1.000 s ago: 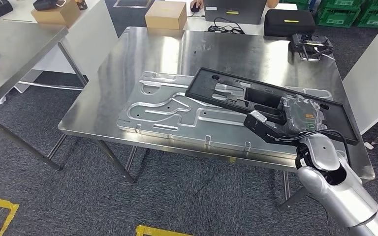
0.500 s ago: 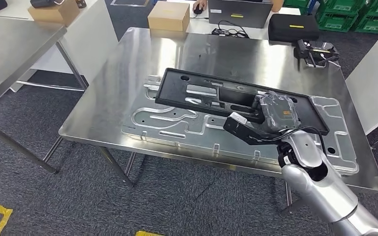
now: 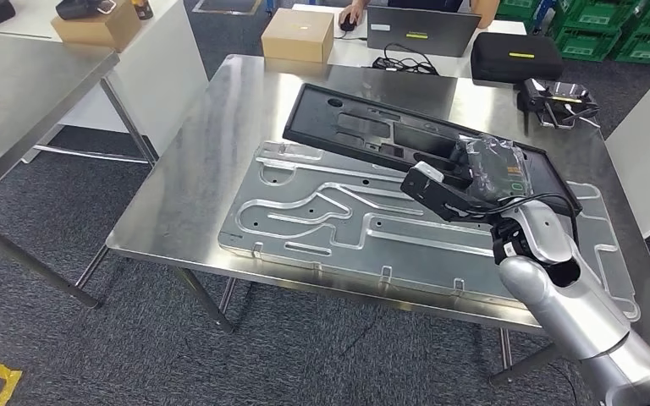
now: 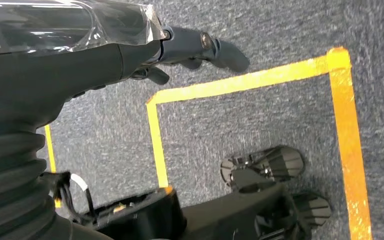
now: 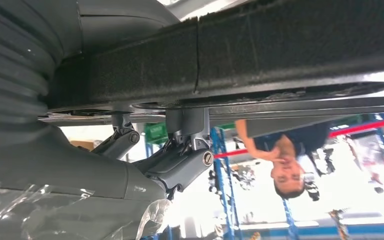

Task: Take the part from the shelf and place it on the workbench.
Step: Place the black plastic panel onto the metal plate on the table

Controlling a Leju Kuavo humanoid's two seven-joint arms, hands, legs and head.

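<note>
right hand (image 3: 465, 182) grips black part (image 3: 372, 135) above workbench (image 3: 212, 161); fingers hidden beneath it.

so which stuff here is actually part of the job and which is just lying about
Part of the job:
- black part, held by the right hand
- steel workbench

Just lying about:
- silver panel on the workbench
- cardboard box
- laptop
- black case
- green crates
</note>
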